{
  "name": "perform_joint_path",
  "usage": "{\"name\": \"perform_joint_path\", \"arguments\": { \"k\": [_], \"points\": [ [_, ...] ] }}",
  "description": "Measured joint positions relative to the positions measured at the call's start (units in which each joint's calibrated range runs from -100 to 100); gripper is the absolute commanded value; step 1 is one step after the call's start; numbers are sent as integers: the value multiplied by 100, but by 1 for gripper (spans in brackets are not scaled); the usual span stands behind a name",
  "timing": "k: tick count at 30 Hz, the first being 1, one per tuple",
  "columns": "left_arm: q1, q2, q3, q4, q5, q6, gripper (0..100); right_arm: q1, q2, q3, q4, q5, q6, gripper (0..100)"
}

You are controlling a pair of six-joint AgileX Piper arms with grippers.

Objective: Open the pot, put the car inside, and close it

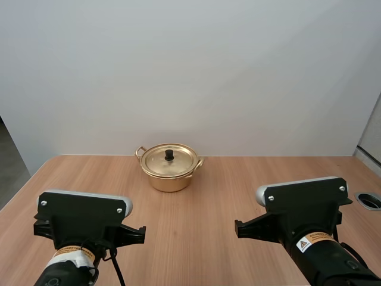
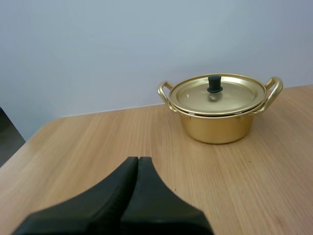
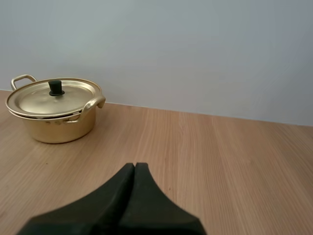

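Pot (image 1: 169, 179) stands with its lid (image 1: 178, 161) on, near the middle of the far edge of the table (image 1: 196, 238). Left gripper (image 2: 138, 159) and right gripper (image 3: 135, 165), well back from it, have fingers pressed together on nothing.

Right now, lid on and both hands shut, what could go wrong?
1. The knob on the lid is small; a shut left hand or right hand that opens late could knock it instead of gripping it.
2. The pot stands free on the table, so an off-centre pull may drag or tip it.
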Motion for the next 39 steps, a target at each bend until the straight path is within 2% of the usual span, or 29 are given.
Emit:
{"name": "perform_joint_path", "arguments": {
  "k": [5,9,12,18,39],
  "points": [
    [0,0,0,40,0,75,0,0,0,0,-377,-20,157,0],
    [0,0,0,40,0,75,0,0,0,0,-975,-20,657,0],
    [0,0,0,40,0,75,0,30,0,41,-1184,-20,1023,0],
    [0,0,0,40,0,75,0,147,0,512,-1365,-244,1162,0],
    [0,0,0,40,0,75,0,147,0,512,-1358,-310,1342,0]
  ]
}}
